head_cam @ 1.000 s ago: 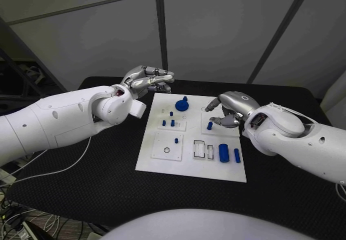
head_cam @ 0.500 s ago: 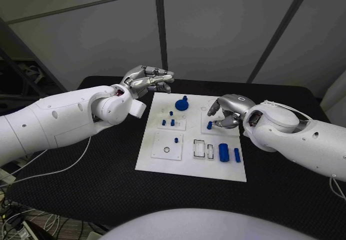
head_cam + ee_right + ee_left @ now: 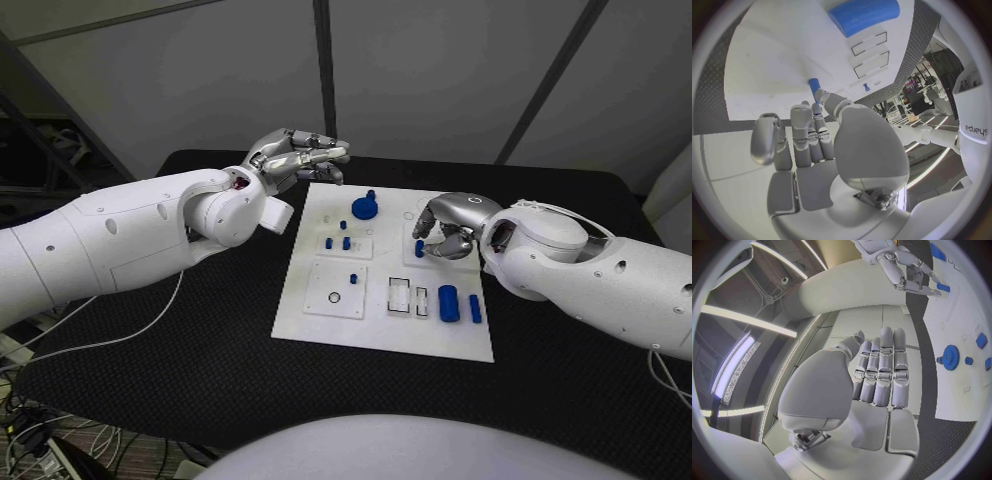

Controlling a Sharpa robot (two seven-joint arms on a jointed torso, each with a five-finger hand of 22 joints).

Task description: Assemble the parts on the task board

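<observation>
Near the task board's (image 3: 378, 335) far right edge, the right hand (image 3: 450, 226) is curling loosely around the standing blue peg (image 3: 418, 248) — apparently not gripping it yet, and a glancing finger could be tipping it; the left hand (image 3: 296, 158) is hovering off the far left corner, fingers curled on nothing.

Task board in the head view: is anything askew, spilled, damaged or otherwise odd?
Nothing stands out. The white board lies flat on the black table, with no visible damage. The blue pieces, like the gear and the cylinder, sit on it; none has spilled onto the table. The right robot hand is at a small blue peg.

The right robot hand (image 3: 450, 228) has drawn in over the task board (image 3: 378, 334), its fingers closing around the upright blue peg (image 3: 418, 247).
</observation>
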